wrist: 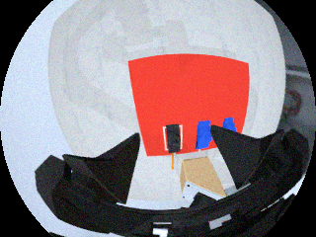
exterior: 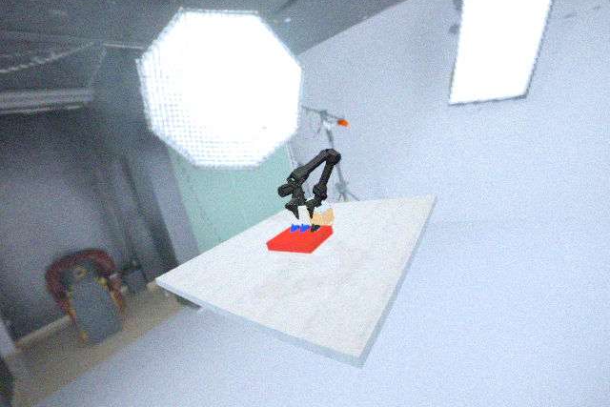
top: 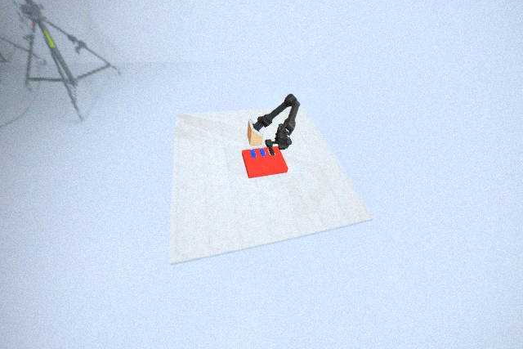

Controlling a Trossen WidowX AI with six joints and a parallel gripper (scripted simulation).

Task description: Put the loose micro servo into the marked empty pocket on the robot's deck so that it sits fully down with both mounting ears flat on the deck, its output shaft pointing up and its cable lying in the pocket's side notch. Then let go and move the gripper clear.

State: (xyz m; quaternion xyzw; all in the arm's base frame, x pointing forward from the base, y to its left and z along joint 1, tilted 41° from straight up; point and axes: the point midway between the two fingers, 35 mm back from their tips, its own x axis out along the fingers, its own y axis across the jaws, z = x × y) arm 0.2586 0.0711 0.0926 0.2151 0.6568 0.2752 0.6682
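Micro servo (top: pixel 271 151) (exterior: pixel 315 227) (wrist: pixel 173 138) in marked pocket (wrist: pixel 165 138), blue servos (top: pixel 257 153) (exterior: pixel 299 228) (wrist: pixel 203 134) alongside.

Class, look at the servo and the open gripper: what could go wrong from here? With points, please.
The black servo (exterior: pixel 315 228) (wrist: pixel 173 138) may not be fully down; its ears' seating is too small to judge. The orange cable (wrist: pixel 173 161) might sit outside its notch. The open gripper (exterior: pixel 303 216) (wrist: pixel 177 132) could knock a blue servo (wrist: pixel 203 134) while leaving.

The top view looks steeply down from well back, the table (top: pixel 270 210) (exterior: pixel 295 294) mid-frame. The exterior view looks across it from lower and off to one side, lamps in its upper part. The wrist view looks down close over the deck (top: pixel 265 164) (exterior: pixel 299 239) (wrist: pixel 190 94), which all three share.
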